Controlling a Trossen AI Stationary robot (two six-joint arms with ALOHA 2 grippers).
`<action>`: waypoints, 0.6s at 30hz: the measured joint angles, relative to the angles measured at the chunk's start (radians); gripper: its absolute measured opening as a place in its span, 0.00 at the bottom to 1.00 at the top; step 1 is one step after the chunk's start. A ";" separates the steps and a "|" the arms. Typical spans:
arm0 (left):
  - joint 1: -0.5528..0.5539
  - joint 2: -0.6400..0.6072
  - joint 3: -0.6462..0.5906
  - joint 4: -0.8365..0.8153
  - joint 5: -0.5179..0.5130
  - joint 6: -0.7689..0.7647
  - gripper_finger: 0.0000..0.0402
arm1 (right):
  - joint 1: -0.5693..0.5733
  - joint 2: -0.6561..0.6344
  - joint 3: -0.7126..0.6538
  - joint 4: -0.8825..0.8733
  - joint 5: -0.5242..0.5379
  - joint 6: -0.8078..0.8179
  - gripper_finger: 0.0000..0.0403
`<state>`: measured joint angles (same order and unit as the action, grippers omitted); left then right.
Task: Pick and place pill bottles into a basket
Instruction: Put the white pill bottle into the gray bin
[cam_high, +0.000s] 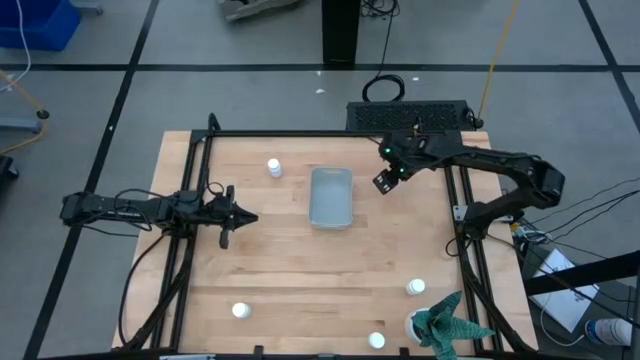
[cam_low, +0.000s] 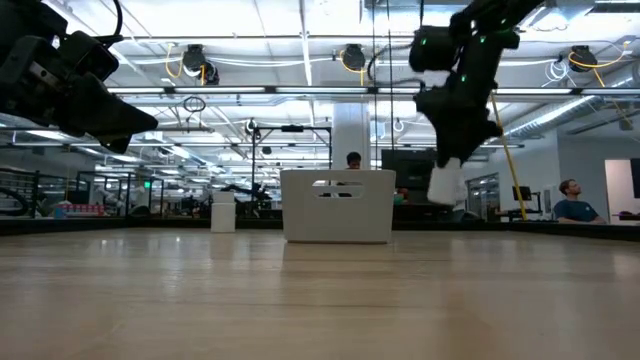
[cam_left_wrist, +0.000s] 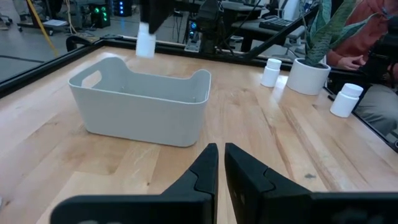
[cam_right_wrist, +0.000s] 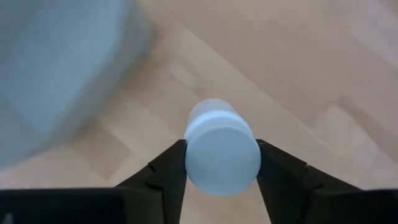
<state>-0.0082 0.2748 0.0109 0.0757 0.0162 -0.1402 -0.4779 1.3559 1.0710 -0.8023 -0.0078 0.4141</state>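
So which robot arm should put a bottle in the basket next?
Probably the right one. The right gripper already has its jaws shut on a pill bottle and hangs in the air just beside the basket. The left gripper waits farther away with its jaws shut on nothing.

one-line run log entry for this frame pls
right tool: shut on small white pill bottle, airborne beside pale grey-blue basket | left tool: shut, empty, waiting | basket: no bottle seen inside

white pill bottles (cam_high: 274, 168) scattered, basket (cam_high: 331, 197) — central
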 joint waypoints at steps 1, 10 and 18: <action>0.000 0.000 0.000 0.000 0.000 0.000 0.08 | 0.004 -0.026 0.000 0.018 -0.007 0.001 0.38; 0.000 0.000 0.000 0.001 0.001 0.000 0.08 | 0.089 -0.189 0.001 0.351 -0.022 0.008 0.41; 0.000 0.000 0.000 0.002 0.001 0.000 0.08 | 0.203 -0.163 0.002 0.620 0.016 -0.038 0.41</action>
<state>-0.0085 0.2749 0.0109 0.0776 0.0170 -0.1398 -0.2748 1.1927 1.0725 -0.1821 0.0083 0.3763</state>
